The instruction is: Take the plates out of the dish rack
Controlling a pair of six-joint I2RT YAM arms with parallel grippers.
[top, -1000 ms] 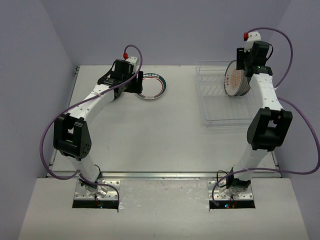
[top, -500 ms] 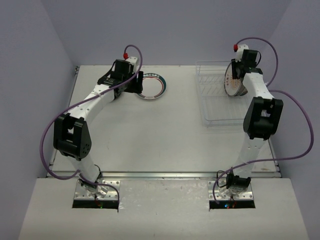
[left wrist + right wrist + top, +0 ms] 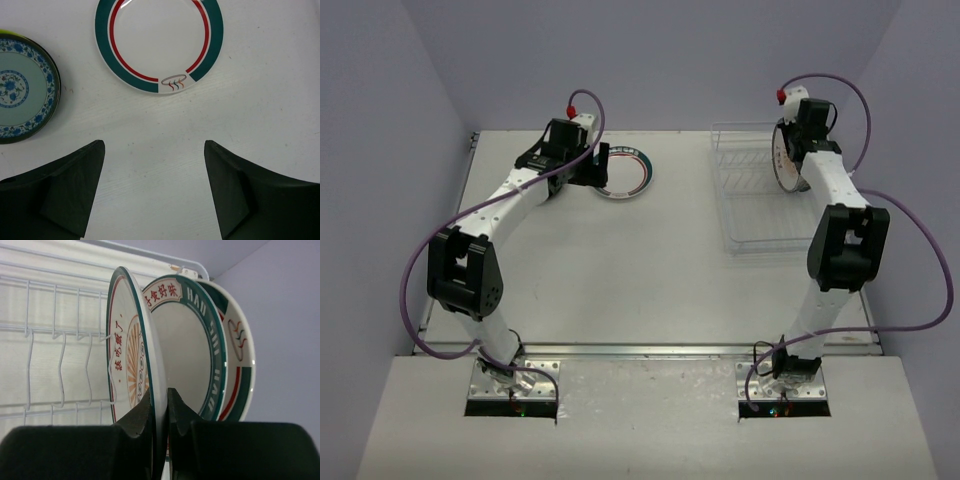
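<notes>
The dish rack [image 3: 738, 215] stands at the table's back right, with three plates upright at its right end. My right gripper [image 3: 160, 399] is shut on the rim of the front one, a white orange-sunburst plate [image 3: 125, 360]. Behind it stand a plate with a dark green lettered rim [image 3: 197, 345] and one with a green-and-red rim [image 3: 241, 365]. My left gripper [image 3: 154, 146] hangs open over bare table, nothing between its fingers. Just beyond it lies a white plate with a teal-and-red rim [image 3: 155, 45]. A small blue-patterned plate [image 3: 20, 90] lies flat to its left.
The rack's wire slots [image 3: 55, 340] left of the held plate hold nothing. Lilac walls close in the table at the back and both sides. Purple cables loop off both arms. The white tabletop [image 3: 640, 260] stretches between the two arms.
My right gripper has closed on the sunburst plate's rim, and that arm has shifted a little left at the rack. My left gripper's jaws have widened; the left arm has stayed put.
</notes>
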